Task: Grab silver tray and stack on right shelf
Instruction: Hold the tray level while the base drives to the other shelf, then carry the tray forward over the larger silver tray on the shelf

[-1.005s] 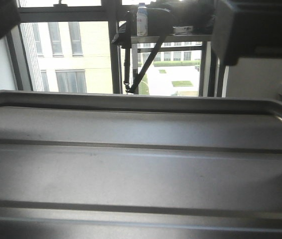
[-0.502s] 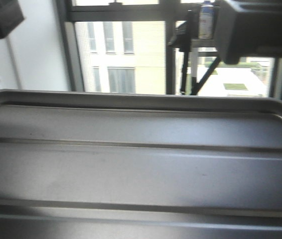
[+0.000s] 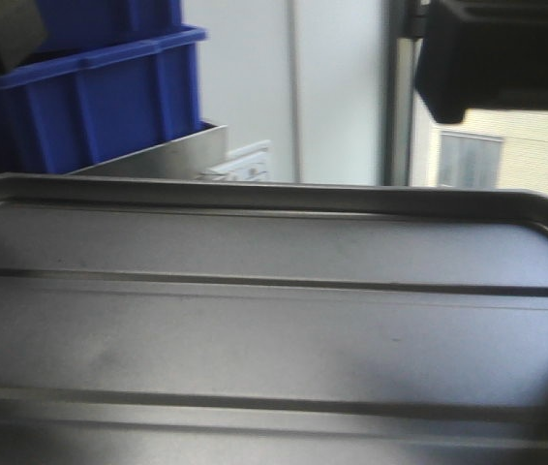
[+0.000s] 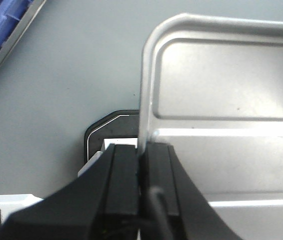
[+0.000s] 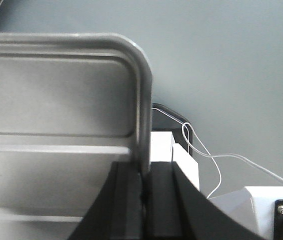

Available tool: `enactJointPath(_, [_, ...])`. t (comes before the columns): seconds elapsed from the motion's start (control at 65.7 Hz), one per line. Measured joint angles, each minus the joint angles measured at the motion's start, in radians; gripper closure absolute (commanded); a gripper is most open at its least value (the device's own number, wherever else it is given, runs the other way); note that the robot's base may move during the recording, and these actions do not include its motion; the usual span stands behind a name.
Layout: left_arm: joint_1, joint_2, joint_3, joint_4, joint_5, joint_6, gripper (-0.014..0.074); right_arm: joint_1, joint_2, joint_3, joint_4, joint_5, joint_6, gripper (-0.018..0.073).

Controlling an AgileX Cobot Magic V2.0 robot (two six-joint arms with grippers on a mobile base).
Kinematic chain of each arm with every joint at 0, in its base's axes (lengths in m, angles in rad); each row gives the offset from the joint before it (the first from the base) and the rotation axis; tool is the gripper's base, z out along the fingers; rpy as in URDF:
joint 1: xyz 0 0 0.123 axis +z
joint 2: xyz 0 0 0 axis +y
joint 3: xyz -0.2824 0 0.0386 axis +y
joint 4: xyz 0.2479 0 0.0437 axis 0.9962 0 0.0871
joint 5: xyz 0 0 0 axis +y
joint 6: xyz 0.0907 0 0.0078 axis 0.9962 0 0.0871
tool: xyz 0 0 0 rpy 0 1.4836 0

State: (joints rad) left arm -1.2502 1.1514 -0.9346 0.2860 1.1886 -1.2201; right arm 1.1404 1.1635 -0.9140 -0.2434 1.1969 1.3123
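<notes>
The silver tray (image 3: 274, 320) fills the lower part of the front view, held level in the air, its two long ridges running across. My left gripper (image 4: 141, 150) is shut on the tray's (image 4: 221, 115) left rim. On the tray's (image 5: 56, 110) right rim my right gripper (image 5: 144, 172) is shut in the same way. Both arms' dark housings show blurred at the top corners of the front view. The right shelf is out of view.
Blue plastic bins (image 3: 90, 87) stand stacked at the upper left, over a steel edge (image 3: 158, 155). A white wall and a window frame (image 3: 400, 97) lie beyond the tray. Grey floor (image 4: 56, 75) lies below, with the robot's white base and a thin white cable (image 5: 216, 157).
The background has swept right across the front view: the window and outdoor buildings gave way to a white wall and blue bins. The tray keeps its place between both grippers.
</notes>
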Motion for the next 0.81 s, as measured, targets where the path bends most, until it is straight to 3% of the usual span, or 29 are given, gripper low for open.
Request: enactJointPath(0.807, [0.000,0.000,0.000,0.000,0.004,0.000,0.0694,0.000,0.000,0.000,0.000,-0.002,0.000,0.0499])
